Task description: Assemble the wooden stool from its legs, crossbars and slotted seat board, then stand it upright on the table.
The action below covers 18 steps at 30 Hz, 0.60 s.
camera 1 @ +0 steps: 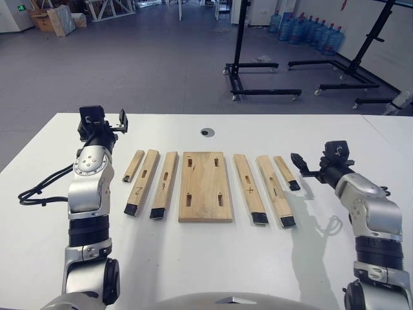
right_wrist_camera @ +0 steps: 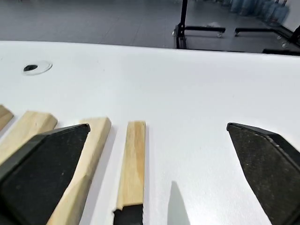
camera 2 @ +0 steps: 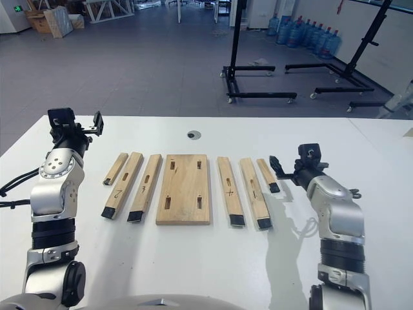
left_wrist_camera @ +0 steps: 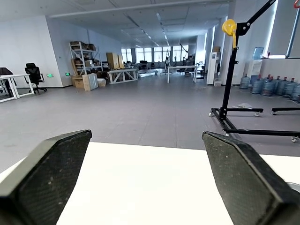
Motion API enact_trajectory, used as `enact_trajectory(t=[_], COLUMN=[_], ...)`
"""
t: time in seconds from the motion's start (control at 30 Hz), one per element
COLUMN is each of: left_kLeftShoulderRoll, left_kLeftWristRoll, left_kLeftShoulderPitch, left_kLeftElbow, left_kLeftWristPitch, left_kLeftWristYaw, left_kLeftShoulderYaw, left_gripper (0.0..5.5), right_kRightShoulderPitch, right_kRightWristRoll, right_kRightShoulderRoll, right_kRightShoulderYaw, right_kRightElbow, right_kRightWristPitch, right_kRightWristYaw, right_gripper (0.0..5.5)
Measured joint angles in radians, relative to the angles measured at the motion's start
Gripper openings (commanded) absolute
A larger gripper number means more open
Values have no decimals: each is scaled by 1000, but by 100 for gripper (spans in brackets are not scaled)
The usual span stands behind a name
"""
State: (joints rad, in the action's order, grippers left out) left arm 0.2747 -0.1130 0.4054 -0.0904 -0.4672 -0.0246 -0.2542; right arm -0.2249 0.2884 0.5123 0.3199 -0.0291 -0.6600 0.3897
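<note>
The slotted seat board lies flat in the middle of the white table. To its left lie a short crossbar and two long legs. On its right are two more legs and a short crossbar. My left gripper is raised at the far left of the row, open, its fingers wide apart over bare table. My right gripper hovers open just right of the short crossbar, holding nothing.
A round cable hole sits in the table behind the board. A black cable loops out from my left arm, above the table. Black wheeled stands and water bottles are on the floor beyond the far edge.
</note>
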Motion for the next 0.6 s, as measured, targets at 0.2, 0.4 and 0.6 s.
enact_trajectory(t=[0.2,0.4,0.6], left_kLeftShoulderRoll=[-17,-16,-19], left_kLeftWristRoll=[-40,-43,-44], left_kLeftShoulderPitch=[-2,-2,-2], left_kLeftElbow=[-8,-9,-9], left_kLeftWristPitch=[-30,-30,-30], left_kLeftWristYaw=[22,25,31], left_kLeftShoulderYaw=[-5,-4,-2], left_gripper=[434,434,434], right_kRightShoulderPitch=[-20,-74,-61], right_kRightWristRoll=[-27,-97,-128], right_kRightShoulderRoll=[-3,2,-2], right_kRightShoulderYaw=[-72,-130,-179], right_kRightElbow=[-174,-349,-407], right_kRightWristPitch=[138,261,299], right_kRightWristYaw=[76,82,113], right_gripper=[538,538,520])
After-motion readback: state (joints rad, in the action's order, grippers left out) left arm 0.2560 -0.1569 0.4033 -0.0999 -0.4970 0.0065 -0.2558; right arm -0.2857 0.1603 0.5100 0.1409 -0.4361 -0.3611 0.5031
